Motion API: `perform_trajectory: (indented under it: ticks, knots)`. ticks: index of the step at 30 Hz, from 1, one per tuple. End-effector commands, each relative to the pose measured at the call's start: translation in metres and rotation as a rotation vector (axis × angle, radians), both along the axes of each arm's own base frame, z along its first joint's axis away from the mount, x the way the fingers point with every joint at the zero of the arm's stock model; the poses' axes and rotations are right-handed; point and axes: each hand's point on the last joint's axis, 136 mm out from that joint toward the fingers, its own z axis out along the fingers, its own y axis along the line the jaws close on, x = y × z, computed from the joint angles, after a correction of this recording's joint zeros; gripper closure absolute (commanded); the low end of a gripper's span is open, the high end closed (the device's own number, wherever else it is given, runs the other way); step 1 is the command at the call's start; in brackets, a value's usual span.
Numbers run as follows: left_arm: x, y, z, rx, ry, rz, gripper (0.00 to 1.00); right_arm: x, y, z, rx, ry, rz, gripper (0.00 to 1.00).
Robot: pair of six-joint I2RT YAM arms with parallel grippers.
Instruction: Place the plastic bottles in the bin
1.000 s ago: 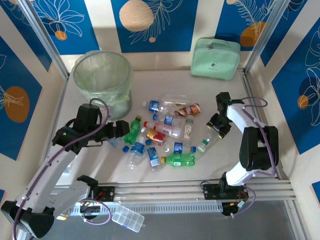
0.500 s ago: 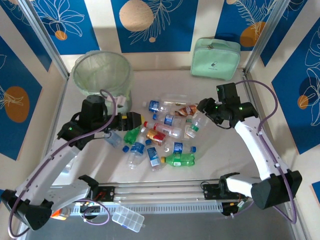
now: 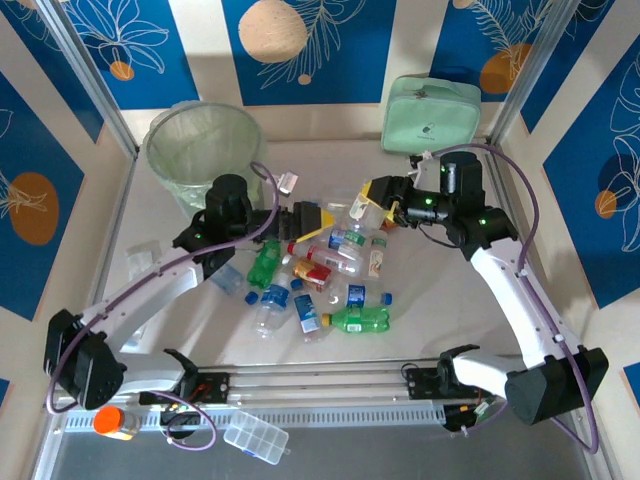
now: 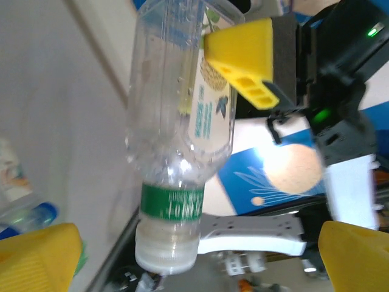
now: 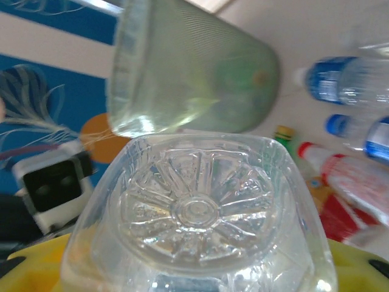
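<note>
Left gripper [image 3: 312,218] is now standing with its jaws spread wide, having widened them over the last second while its arm was swinging up from the left side of the pile to the middle of the table. The right gripper [image 3: 372,195], which was working low at the pile's right edge, is now reaching across with its jaws clamped on a clear bottle [image 4: 176,121] with a green band and a white cap, holding it out just in front of those open jaws. I am reading this as a handover being set up, since the bin [image 3: 170,160] is standing in the far-left corner, on the left arm's side. The bottle is not yet passed, and the other plastic bottles [image 3: 318,262] are lying heaped on the table between the arms. Motion is blurring the left wrist view, which is cutting off the bottle's upper end and catching the left fingers [image 4: 36,255] merely as yellow corners, so I cannot tell whether the bottle is already lying between them. The bin's mesh wall and bag are keeping me from telling what is lying inside it
</note>
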Motion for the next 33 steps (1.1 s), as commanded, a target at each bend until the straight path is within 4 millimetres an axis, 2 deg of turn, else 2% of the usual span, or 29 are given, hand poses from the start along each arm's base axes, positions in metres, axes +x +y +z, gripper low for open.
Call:
perform_trajectory:
  ticks: [1, 9, 15, 23, 29, 31, 33]
  knots:
    - [-0.013, -0.006, 0.045, -0.172, -0.064, -0.094, 0.01, -0.020, 0.021, 0.043, 0.150, -0.115, 0.157, 0.53]
    - [-0.018, -0.014, 0.066, -0.270, -0.087, -0.152, 0.03, -0.037, 0.042, 0.070, 0.253, -0.175, 0.279, 0.53]
    - [-0.024, -0.023, 0.073, -0.308, -0.083, -0.213, 0.10, -0.039, 0.055, 0.082, 0.283, -0.196, 0.311, 0.52]
    - [-0.021, -0.026, 0.085, -0.387, -0.055, -0.259, 0.38, -0.043, 0.059, 0.078, 0.275, -0.211, 0.318, 0.52]
    - [-0.024, -0.025, 0.089, -0.375, -0.085, -0.251, 0.53, -0.045, 0.057, 0.069, 0.254, -0.203, 0.302, 0.53]
    - [-0.025, -0.024, 0.090, -0.372, -0.089, -0.250, 0.57, -0.046, 0.057, 0.068, 0.253, -0.203, 0.300, 0.53]
    - [-0.025, -0.023, 0.091, -0.367, -0.094, -0.245, 0.57, -0.046, 0.057, 0.069, 0.251, -0.207, 0.300, 0.48]
